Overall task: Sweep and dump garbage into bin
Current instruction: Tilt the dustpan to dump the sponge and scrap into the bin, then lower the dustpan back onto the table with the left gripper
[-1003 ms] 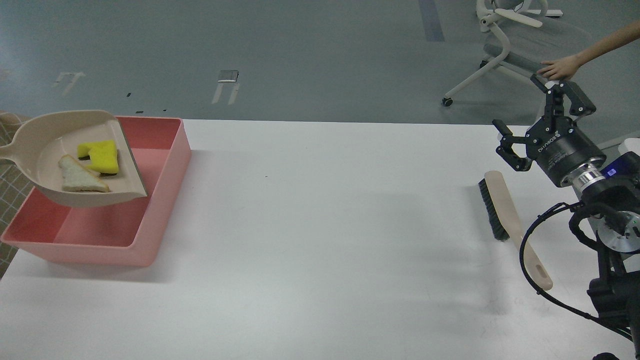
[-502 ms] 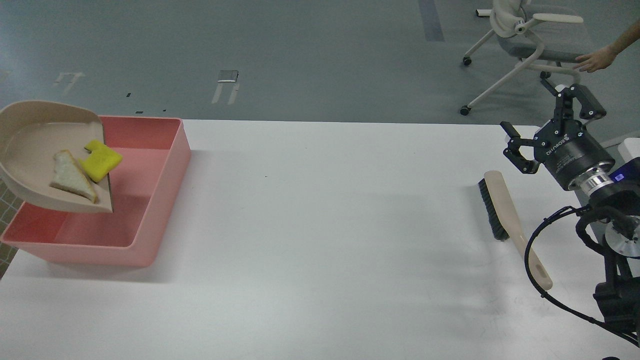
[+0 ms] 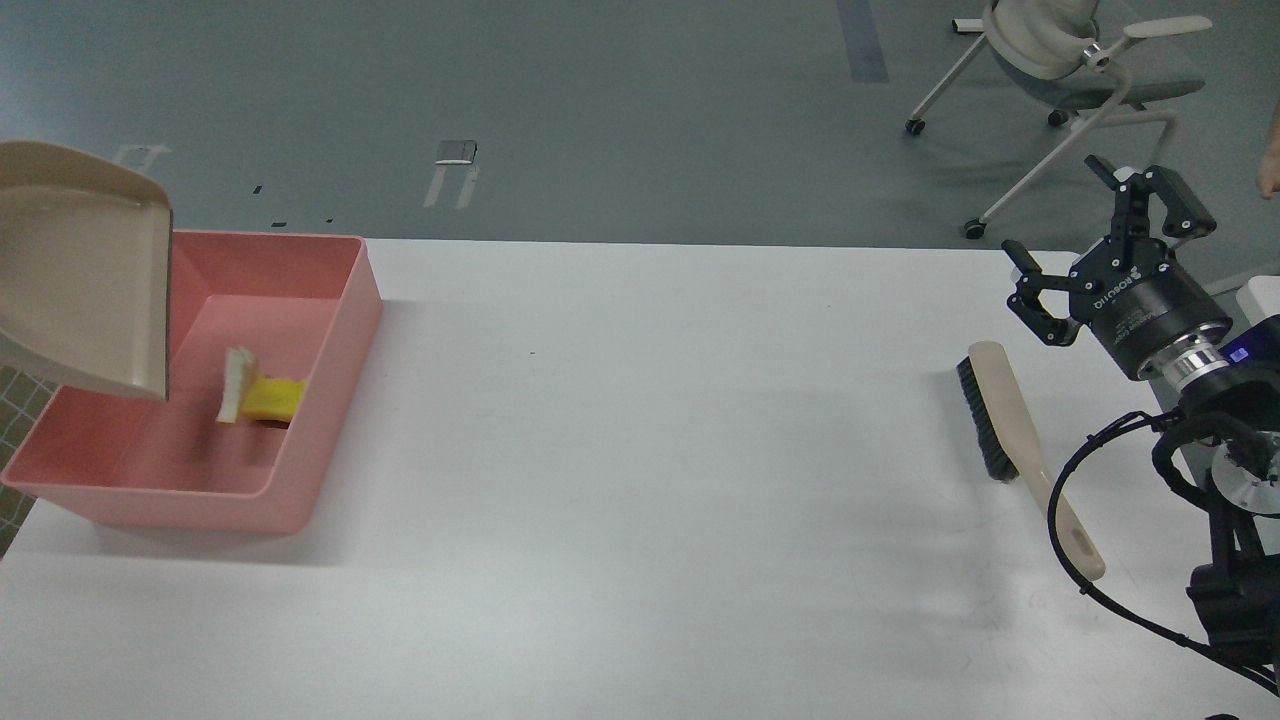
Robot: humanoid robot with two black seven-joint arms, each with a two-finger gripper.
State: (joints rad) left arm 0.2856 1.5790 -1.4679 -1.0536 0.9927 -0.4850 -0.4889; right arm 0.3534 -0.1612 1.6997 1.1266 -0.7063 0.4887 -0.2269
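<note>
The pink bin (image 3: pixel 330 330) stands at the table's left end. The yellow sponge piece (image 3: pixel 272 398) and the white bread slice (image 3: pixel 236 386) are inside it, blurred, over its floor. The beige dustpan (image 3: pixel 85 275) is tipped steeply over the bin's left side, lip down, and holds nothing. Its handle and my left gripper are out of view past the left edge. My right gripper (image 3: pixel 1095 240) is open and empty, raised above the table's far right edge, behind the brush (image 3: pixel 1010 430).
The brush with black bristles and a beige handle lies on the table at right. An office chair (image 3: pixel 1070 70) stands on the floor behind the table, and a person's hand (image 3: pixel 1270 170) shows at the right edge.
The dustpan tilted up and moved left, and the sponge and bread slid off it into the bin. The chair rolled away to the right. My right gripper shifted slightly right.
</note>
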